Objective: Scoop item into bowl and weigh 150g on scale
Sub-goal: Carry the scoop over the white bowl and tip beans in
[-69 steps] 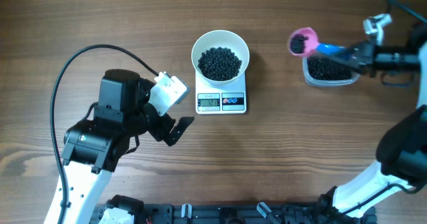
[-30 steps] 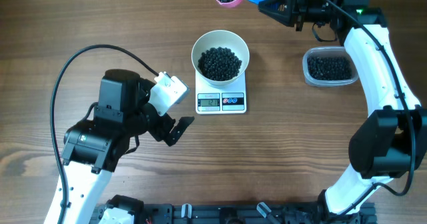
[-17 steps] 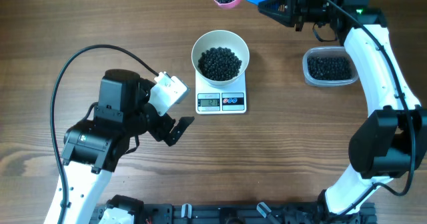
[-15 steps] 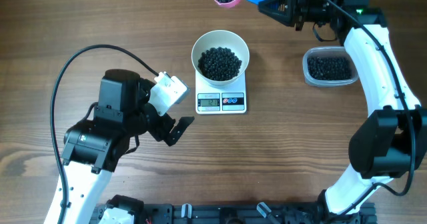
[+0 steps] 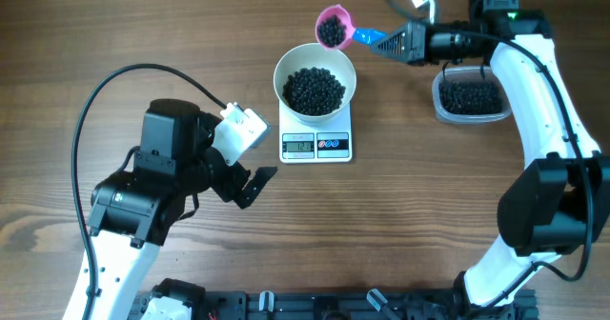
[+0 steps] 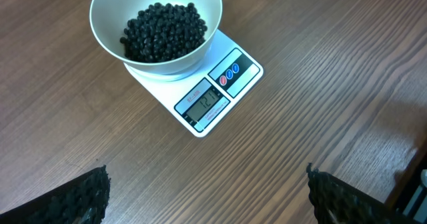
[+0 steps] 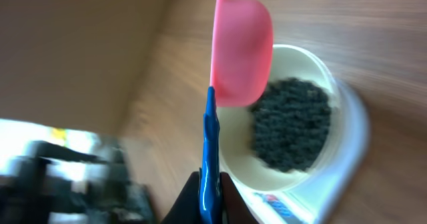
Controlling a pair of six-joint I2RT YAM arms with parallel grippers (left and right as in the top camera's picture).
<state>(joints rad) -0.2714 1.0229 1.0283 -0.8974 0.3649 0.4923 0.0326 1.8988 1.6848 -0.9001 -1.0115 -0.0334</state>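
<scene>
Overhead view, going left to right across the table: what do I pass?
Left hand, open → white bowl of black beads, sitting on the scale → right hand, shut on the scoop handle → clear tub of beads. The scoop's pink cup overlaps the bowl, so it is left out.

From overhead we can read the grey display of the small flat white rectangular digital scale (image 5: 315, 145): its digits are small but legible, and the round plain white bowl (image 5: 283, 72) covers its platform. In the left wrist view the bottom edge cuts off the left gripper (image 6: 207, 201), leaving only two dark fingertips (image 6: 80, 199). The right wrist view is blurred. There the pink plastic scoop with a blue handle (image 7: 241, 44) shows only its outside, so its contents are hidden, and the right gripper (image 7: 205, 204) is cropped.
</scene>
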